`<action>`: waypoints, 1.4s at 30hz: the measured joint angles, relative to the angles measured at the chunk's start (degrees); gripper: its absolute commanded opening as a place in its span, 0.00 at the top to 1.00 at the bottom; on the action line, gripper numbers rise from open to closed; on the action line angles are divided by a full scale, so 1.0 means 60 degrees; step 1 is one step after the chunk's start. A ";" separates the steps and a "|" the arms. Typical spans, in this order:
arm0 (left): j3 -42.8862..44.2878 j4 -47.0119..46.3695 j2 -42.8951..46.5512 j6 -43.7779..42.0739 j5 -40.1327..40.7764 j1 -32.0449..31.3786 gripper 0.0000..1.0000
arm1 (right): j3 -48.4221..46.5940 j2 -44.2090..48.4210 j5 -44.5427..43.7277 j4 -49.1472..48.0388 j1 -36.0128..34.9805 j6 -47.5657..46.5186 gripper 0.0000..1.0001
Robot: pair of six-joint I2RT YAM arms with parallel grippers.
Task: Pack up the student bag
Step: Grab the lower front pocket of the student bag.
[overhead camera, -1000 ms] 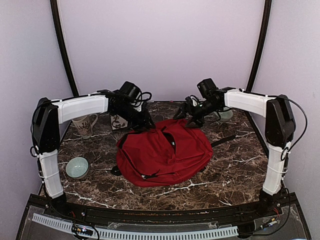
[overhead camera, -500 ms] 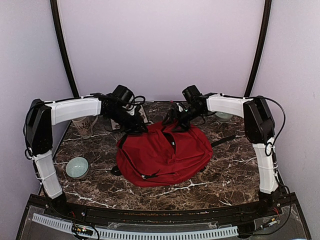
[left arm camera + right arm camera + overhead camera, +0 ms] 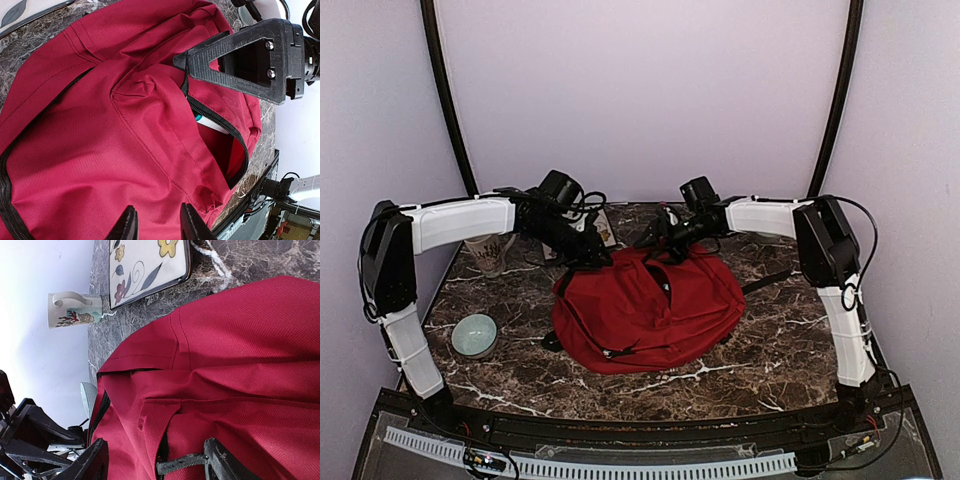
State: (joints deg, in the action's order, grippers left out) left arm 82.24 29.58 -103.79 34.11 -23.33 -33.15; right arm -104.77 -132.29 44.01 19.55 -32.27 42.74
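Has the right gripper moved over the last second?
Yes. In the top view the right gripper has shifted left along the student bag's far edge, from near its right corner to about its middle. The bag has not moved.

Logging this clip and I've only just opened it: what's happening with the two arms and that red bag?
Both arms reach over the far edge of the student bag, which lies on the marble table. The right gripper has its fingers open around a black zip pull at the bag's gaping pocket. The left gripper has its fingers narrowly apart against the fabric; whether they pinch it is unclear. A mug and a bowl stand outside the bag.
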 measured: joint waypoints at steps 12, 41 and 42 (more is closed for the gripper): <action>-0.0004 -0.0025 0.0000 -0.0124 -0.0066 0.0025 0.69 | 0.0284 -0.0171 0.0532 -0.1370 0.0015 0.0820 0.67; 0.1257 0.0820 -0.0670 0.0412 -0.0095 0.0382 0.66 | 0.1443 0.0794 0.0284 -0.1151 0.0058 0.0484 1.00; 0.1399 0.1005 -0.0790 0.0586 -0.0044 0.0412 0.65 | 0.1519 0.0987 0.0182 -0.1027 0.0018 0.0364 1.00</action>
State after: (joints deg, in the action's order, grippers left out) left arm 90.63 35.62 -108.53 37.63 -23.59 -30.68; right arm -95.66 -126.37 45.10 13.39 -32.16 44.93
